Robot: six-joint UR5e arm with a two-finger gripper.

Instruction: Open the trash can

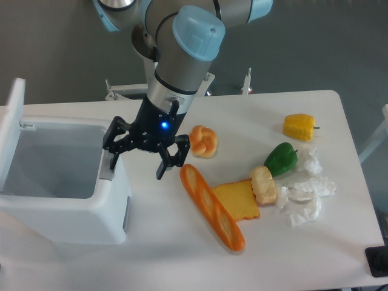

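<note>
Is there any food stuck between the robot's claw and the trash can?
No. The gripper hangs open right over the grey latch of the trash can, with nothing visible between them. The baguette lies off to the side.

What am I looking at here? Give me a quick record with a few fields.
trash can: white, left on the table, lid standing up, inside visible
tool: open, one finger at the grey latch, the other over the table
food: baguette, bun, toast slice, green pepper, yellow pepper
other: crumpled paper
</note>
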